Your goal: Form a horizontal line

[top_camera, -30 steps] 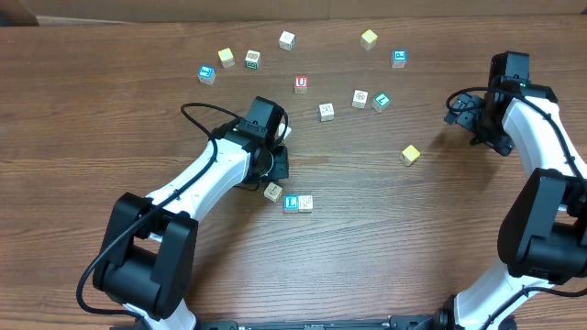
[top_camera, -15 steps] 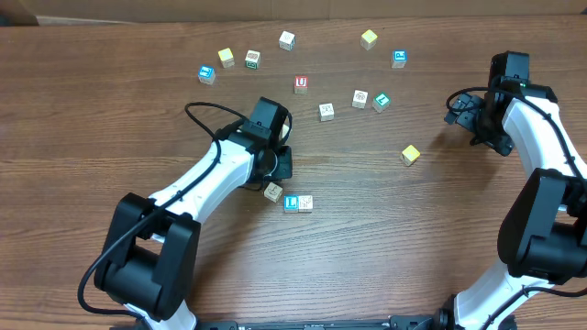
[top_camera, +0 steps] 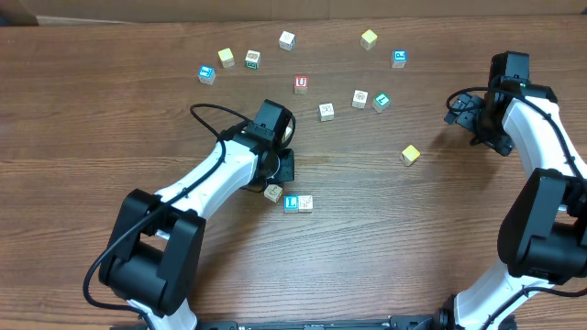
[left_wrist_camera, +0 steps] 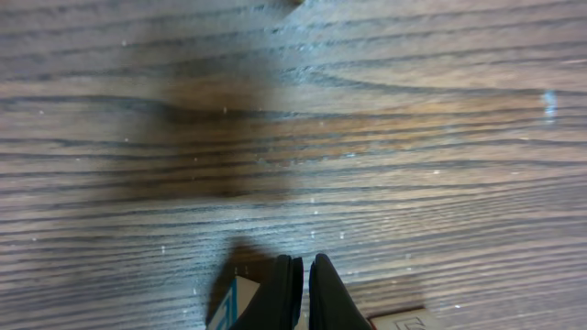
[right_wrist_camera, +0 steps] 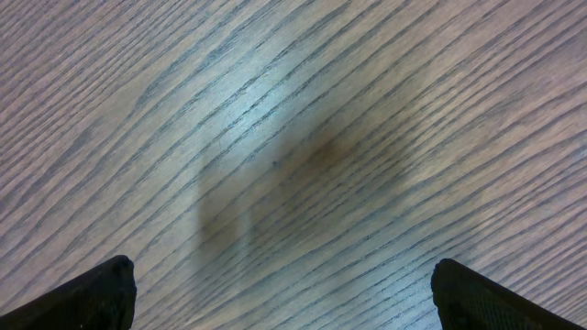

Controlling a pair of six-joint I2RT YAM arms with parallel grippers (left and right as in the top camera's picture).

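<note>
Three pale letter cubes lie together mid-table: a tilted tan cube [top_camera: 273, 192], a blue "L" cube [top_camera: 291, 203] and a pale cube [top_camera: 305, 203] abutting its right side. The tan one sits a little behind the other two, out of line. My left gripper [top_camera: 283, 168] is shut and empty, low over the table just behind the tan cube. In the left wrist view its fingers [left_wrist_camera: 301, 289] are pressed together, with a blue-marked cube edge [left_wrist_camera: 226, 307] at their left and a pale cube corner [left_wrist_camera: 404, 321] at their right. My right gripper [top_camera: 461, 107] is open and empty at the far right [right_wrist_camera: 293, 298].
Several loose cubes lie scattered along the back: a red "U" cube [top_camera: 301, 83], blue-marked cubes [top_camera: 206, 74] [top_camera: 399, 59], yellow cubes [top_camera: 226, 57] [top_camera: 369, 38] [top_camera: 410, 154], a teal-marked cube [top_camera: 381, 102] and pale ones [top_camera: 326, 112] [top_camera: 359, 98].
My left arm has shifted slightly to the right, its gripper staying shut near the tan cube. The cubes and the right arm have not moved.
</note>
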